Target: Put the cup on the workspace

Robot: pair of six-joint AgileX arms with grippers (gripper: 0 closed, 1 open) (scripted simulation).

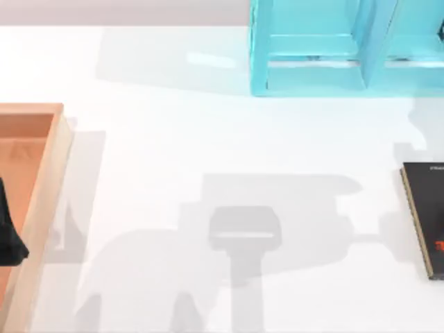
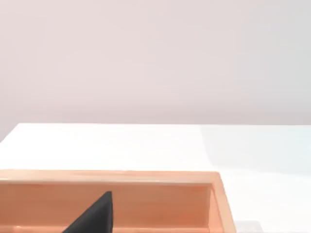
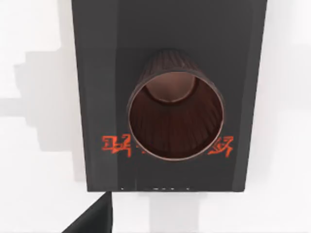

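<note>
My right wrist view looks down into the empty upright ribbed cup [image 3: 175, 109], standing on a black book [image 3: 167, 34] on the white workspace [image 1: 173, 139], orange wooden tray [image 1: 41, 201] at left, gripper states I cannot tell.

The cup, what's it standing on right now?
The cup stands upright on a black book with red lettering, which lies on the white workspace. The cup hides part of the lettering.

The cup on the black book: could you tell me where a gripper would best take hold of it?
Probably from above, one finger on each side of the ribbed wall below the rim: the cup stands upright on the black book, mouth open, with no handle.
</note>
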